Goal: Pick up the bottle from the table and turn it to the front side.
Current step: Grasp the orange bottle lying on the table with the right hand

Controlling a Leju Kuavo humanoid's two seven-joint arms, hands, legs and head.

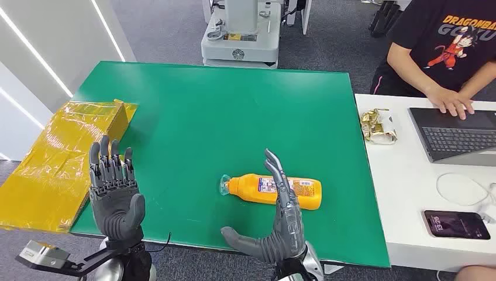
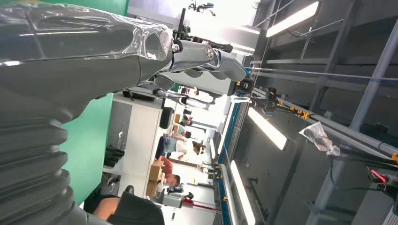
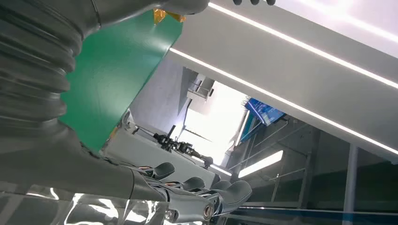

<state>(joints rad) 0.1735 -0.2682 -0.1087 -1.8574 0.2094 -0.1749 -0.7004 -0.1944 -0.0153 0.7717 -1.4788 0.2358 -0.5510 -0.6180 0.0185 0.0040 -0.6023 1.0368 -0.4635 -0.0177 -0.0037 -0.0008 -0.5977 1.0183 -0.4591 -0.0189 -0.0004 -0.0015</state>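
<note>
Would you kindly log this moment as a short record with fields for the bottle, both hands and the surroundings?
bottle: orange bottle lying on its side on the green table, cap toward the robot's left
right hand: open, edge-on just in front of the bottle, holding nothing
left hand: open, raised at the table's near left edge
surroundings: yellow box left; person at laptop right

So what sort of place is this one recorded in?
Most likely an office-style robot lab. A green table with one orange bottle lying on it stands beside a white desk, where a person works at a laptop. Another machine is parked on the grey carpet behind.
</note>
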